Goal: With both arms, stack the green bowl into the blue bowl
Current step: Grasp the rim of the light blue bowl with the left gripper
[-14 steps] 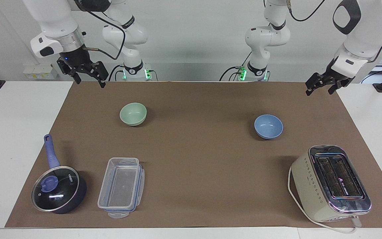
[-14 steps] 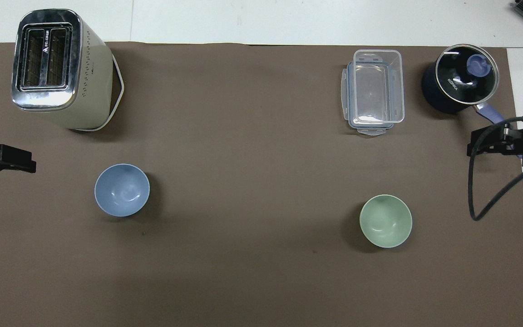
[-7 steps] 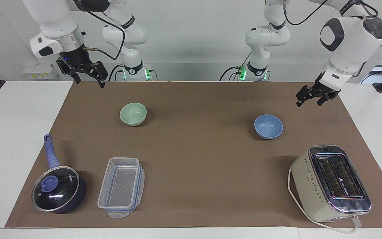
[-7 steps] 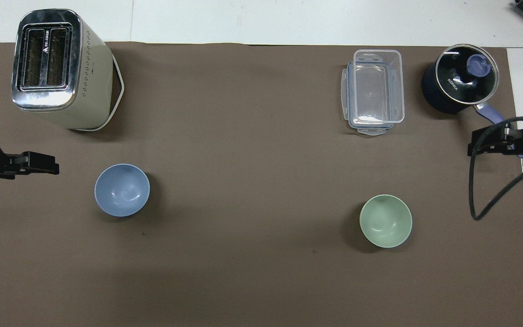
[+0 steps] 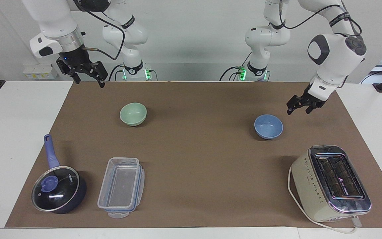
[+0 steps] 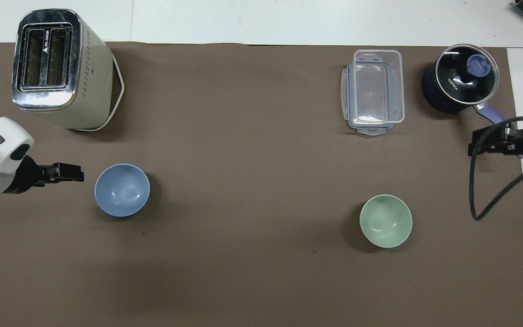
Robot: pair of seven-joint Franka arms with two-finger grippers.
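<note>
The table (image 5: pixel 191 99) under its brown mat carried a cream toaster (image 5: pixel 330 181), a lidded saucepan (image 5: pixel 58 189) and a clear food box (image 5: pixel 121 187), all well apart from both arms. The left gripper (image 5: pixel 298 108) hung in the air just beside the blue bowl (image 5: pixel 268 126), toward the left arm's end of the table, its fingers (image 5: pixel 289 110) wide apart, and touching nothing. The right gripper (image 5: pixel 86 76) waited over the mat's edge near the green bowl (image 5: pixel 133 114), fingers (image 5: pixel 102 83) spread wide and empty. The two bowls stood upright, well apart, nothing stacked yet. To my eye the left arm was lining up on the blue bowl. To do it well, I'd say, the fingers should straddle the rim nearest them, one inside and one outside, and come down squarely so the light bowl does not skid or tip.
</note>
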